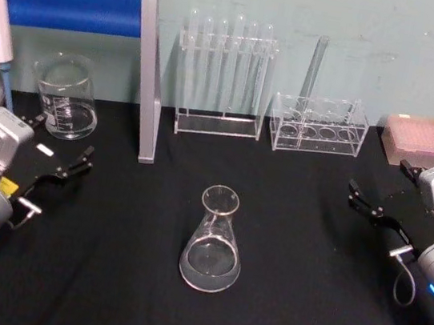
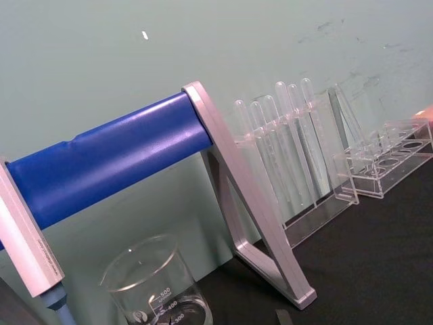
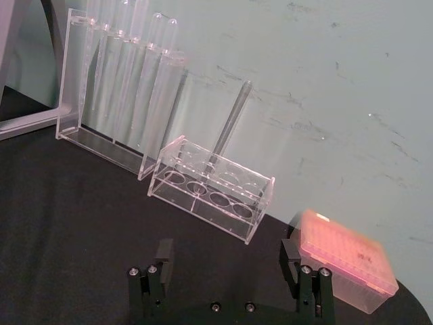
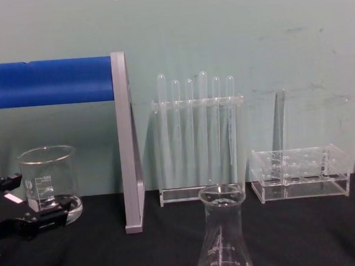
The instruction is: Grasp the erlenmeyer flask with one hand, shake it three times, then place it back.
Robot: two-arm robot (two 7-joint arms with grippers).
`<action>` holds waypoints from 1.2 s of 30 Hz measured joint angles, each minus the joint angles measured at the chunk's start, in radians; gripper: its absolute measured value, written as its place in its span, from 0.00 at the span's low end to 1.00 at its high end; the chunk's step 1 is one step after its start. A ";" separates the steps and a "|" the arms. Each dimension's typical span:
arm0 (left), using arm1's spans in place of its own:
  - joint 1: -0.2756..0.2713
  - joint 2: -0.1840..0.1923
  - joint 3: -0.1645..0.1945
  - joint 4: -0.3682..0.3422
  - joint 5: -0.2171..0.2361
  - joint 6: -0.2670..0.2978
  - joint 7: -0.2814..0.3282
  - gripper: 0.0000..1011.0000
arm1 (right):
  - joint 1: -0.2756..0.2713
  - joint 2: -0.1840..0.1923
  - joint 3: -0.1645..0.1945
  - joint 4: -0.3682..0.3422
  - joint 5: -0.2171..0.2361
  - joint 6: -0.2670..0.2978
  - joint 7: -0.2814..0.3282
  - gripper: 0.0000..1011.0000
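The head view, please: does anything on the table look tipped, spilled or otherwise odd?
Nothing stands out. The clear glass conical flask stands upright mid-table, with the left gripper and right gripper open at either side.

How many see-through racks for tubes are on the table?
2. The tall rack stands at the back behind the flask; the low rack sits beside it, toward the robot's right.
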 joint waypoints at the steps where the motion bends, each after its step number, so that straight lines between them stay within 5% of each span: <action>1: 0.000 0.000 0.000 0.000 0.000 0.000 0.000 0.99 | 0.000 0.000 0.000 0.000 0.000 0.000 0.000 0.99; 18: 0.000 0.000 0.000 0.000 0.000 0.000 0.000 0.99 | 0.000 0.000 0.001 0.000 0.000 0.000 0.002 0.99; 36: 0.000 0.000 0.000 0.000 0.000 0.000 0.000 0.99 | -0.054 0.052 0.047 -0.096 0.131 -0.019 0.283 0.99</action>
